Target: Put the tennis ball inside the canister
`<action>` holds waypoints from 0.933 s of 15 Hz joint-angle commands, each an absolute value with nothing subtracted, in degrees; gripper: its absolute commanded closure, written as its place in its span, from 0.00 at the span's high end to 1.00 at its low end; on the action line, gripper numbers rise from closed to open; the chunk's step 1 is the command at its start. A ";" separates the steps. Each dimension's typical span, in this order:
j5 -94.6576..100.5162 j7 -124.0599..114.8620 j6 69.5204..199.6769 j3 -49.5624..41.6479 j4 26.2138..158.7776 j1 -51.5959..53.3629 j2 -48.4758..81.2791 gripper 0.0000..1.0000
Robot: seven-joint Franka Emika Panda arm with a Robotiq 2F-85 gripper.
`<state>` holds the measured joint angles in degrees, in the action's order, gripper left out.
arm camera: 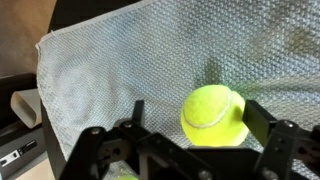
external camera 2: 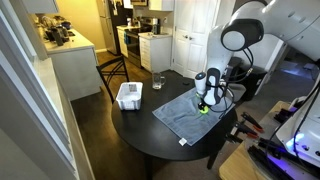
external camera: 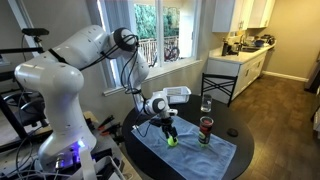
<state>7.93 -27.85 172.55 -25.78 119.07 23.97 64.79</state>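
The yellow-green tennis ball [arm camera: 213, 115] lies on a grey-blue towel [arm camera: 120, 70]. It also shows in both exterior views [external camera: 171, 141] [external camera 2: 205, 110]. My gripper [arm camera: 197, 115] is down over the ball and open, with one finger on each side. The ball sits against one finger, and there is a gap to the other. The gripper also shows in both exterior views [external camera: 168, 130] [external camera 2: 207, 100]. The canister [external camera: 206, 130], a clear tube with a red band, stands upright on the towel a short way from the ball. A bit of it shows at the bottom edge of the wrist view.
The towel [external camera: 190, 148] covers part of a round dark table [external camera 2: 150, 125]. A clear drinking glass [external camera: 206, 104] and a white mesh basket [external camera 2: 129, 96] stand on the table beyond the towel. A small dark object [external camera: 232, 132] lies near the table edge.
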 commanded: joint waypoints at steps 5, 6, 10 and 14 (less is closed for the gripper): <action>1.91 -20.92 179.79 -23.66 118.91 23.20 68.14 1.00; 1.40 -20.38 180.36 -23.48 118.87 23.14 68.45 1.00; 0.02 -17.91 182.21 -23.51 118.58 23.48 69.06 1.00; -0.27 -15.75 183.02 -23.42 117.91 23.58 68.98 1.00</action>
<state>1.53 -19.61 181.01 -23.81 117.82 23.98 69.03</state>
